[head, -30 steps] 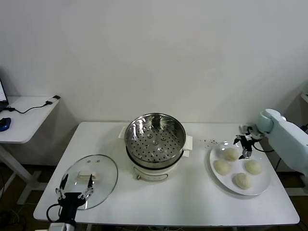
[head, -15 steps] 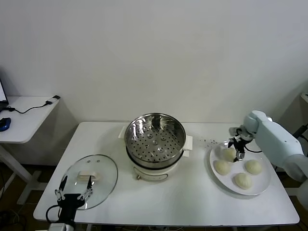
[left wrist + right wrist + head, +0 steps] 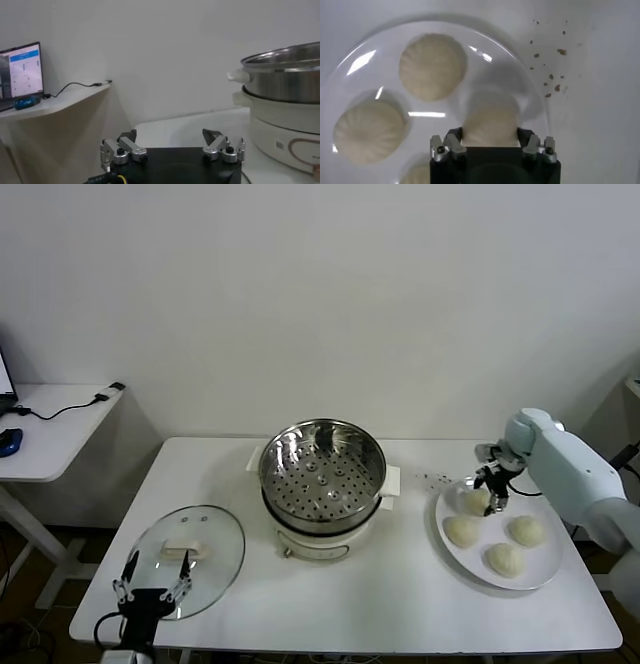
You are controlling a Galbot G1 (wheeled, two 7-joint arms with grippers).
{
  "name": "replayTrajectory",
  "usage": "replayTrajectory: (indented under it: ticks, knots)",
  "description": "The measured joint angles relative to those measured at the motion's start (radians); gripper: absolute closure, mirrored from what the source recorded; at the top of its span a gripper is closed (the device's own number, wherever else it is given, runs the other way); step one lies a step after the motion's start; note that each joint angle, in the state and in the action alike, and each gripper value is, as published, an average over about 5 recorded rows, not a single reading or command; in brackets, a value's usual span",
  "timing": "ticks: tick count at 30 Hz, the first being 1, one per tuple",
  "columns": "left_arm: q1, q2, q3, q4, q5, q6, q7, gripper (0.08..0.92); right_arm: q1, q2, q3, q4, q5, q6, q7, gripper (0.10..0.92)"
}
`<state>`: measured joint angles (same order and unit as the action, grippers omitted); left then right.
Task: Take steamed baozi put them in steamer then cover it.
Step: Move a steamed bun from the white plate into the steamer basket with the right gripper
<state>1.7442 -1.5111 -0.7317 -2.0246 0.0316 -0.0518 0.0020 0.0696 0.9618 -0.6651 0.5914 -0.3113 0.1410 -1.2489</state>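
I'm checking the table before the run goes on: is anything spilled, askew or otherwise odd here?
Only small dark crumbs scattered on the white table, just beyond the plate, on its steamer side. The steamed baozi sit neatly and the cover lies flat.

Your right tool [image 3: 491,145] sits low over the white plate [image 3: 530,95], its fingers [image 3: 454,142] flanking one baozi [image 3: 490,122] on both sides. Two more buns [image 3: 433,66] lie clear on the plate; a fourth shows partly. Dark crumbs [image 3: 551,75] scatter the desk [image 3: 605,90] beside the plate.
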Motion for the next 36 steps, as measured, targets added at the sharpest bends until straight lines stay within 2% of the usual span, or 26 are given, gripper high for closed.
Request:
replayTrajectory:
  ticks: [9, 18, 27, 36]
  knots:
    - [0.015, 0.002, 0.004, -0.014, 0.0, -0.001, -0.001, 0.177, 0.219, 0.025, -0.235, 0.12, 0.141, 0.074, -0.024, 0.321]
    - [0.029, 0.0, 0.008, -0.023, 0.0, -0.002, -0.004, 0.177, 0.442, 0.158, -0.416, 0.211, 0.205, 0.222, -0.017, 0.313]
    - [0.038, 0.0, 0.008, -0.03, -0.001, -0.002, -0.005, 0.177, 0.504, 0.296, -0.464, 0.303, 0.114, 0.364, 0.019, 0.313]
    - [0.038, 0.005, 0.008, -0.04, -0.002, 0.003, -0.006, 0.177, 0.441, 0.422, -0.447, 0.302, -0.036, 0.468, 0.065, 0.313]
